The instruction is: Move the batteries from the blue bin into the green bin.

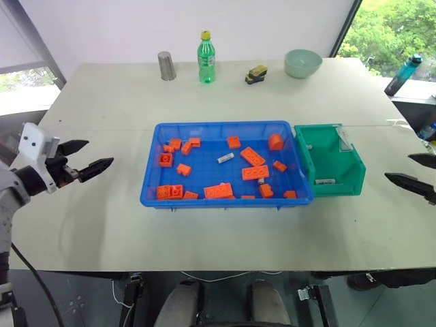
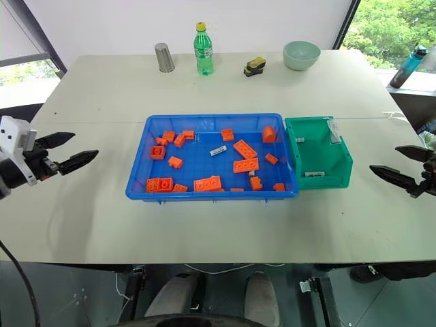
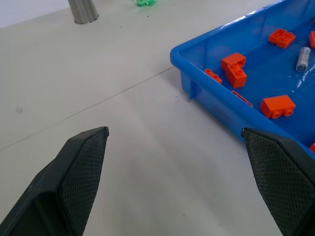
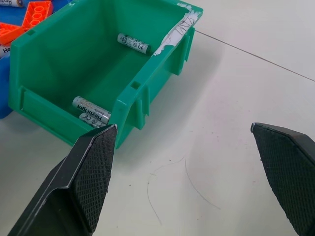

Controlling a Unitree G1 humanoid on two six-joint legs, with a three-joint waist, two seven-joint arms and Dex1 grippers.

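Fingers: both pairs spread wide and empty, we note; the left gripper (image 1: 87, 158) hangs over bare table well left of the blue bin (image 1: 151, 178), the right gripper (image 2: 397, 165) over bare table just right of the green bin (image 2: 342, 172).
Blue bin: we see it at the middle of the table (image 1: 102, 231), its right wall touching the green bin.
Batteries in blue bin: we count one battery (image 1: 225, 158) lying flat near the centre and another (image 1: 261, 181) among the bricks toward the front right.
Batteries in green bin: we make out one (image 4: 133, 44) near the far wall and two (image 4: 90, 108) lying together at the front wall.
Clutter: orange bricks (image 1: 255, 173) are scattered all over the blue bin's floor, some just beside the batteries.
Far edge of table: we pick out a metal cup (image 1: 166, 66), a green bottle (image 1: 206, 58), a small yellow and black toy (image 1: 256, 74) and a pale green bowl (image 1: 303, 63), all well apart from the bins.
Beyond the table: a teal water bottle (image 1: 403, 74) stands off its far right corner.
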